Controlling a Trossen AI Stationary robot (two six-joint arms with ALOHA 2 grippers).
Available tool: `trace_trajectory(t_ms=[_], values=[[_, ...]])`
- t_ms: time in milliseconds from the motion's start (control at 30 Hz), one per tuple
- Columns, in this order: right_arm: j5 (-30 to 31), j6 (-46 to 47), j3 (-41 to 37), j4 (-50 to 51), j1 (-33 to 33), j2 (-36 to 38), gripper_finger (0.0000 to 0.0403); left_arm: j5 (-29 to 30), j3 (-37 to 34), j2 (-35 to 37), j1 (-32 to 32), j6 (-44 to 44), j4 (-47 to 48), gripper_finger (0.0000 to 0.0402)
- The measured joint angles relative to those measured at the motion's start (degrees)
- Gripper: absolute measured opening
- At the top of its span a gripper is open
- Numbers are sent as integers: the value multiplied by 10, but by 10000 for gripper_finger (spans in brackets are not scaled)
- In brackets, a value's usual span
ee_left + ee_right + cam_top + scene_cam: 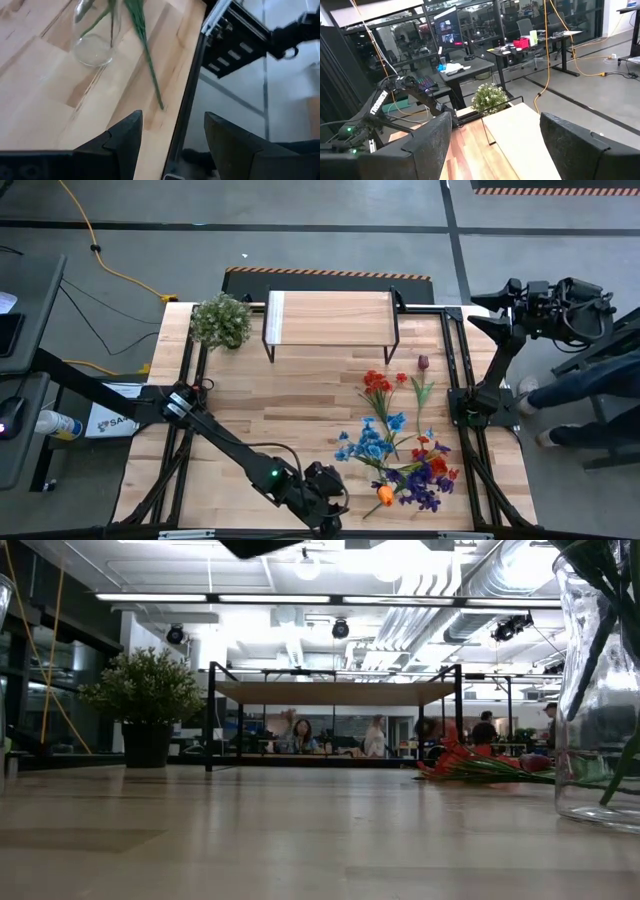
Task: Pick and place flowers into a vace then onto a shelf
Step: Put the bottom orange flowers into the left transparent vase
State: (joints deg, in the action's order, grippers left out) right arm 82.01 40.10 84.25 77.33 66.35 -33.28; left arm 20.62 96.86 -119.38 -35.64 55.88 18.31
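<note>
The flowers (400, 445) lie in a loose heap on the table's right near part: blue, red and purple blooms, an orange tulip (385, 495) and a dark red tulip (423, 363). A clear glass vase (92, 37) stands on the wood with green stems inside, and it also shows close up in the low view (600, 690). One long stem (147, 65) ends near the table's edge. My left gripper (172, 137) is open, low at the near edge (330, 505), short of the vase. My right gripper (495, 145) is open, raised off the table's far right corner (485, 302).
The shelf (330, 318) stands at the far middle on thin black legs, its top bare (335, 692). A potted plant (220, 320) sits at its left. Black frame rails (200, 80) run along the table's edges. Bare wood lies between shelf and flowers. People sit in the room behind.
</note>
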Motion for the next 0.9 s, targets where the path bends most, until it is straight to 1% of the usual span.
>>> trace_trajectory(t_ms=[200,333,500,667,767,900], values=[[-6,5,0,18,0,0,294,26,-1,-26,-1,40,-67,246],[-31,37,0,54,0,0,294,40,-1,-26,-8,69,-66,246],[-68,77,0,98,-7,0,293,72,-1,-27,-27,94,-65,246],[-114,109,0,127,-44,0,282,62,0,-37,-37,138,-47,246],[-149,107,0,127,-70,0,273,57,-1,-42,-40,153,-32,246],[-213,102,0,127,-103,0,263,57,0,-45,-46,180,-27,246]])
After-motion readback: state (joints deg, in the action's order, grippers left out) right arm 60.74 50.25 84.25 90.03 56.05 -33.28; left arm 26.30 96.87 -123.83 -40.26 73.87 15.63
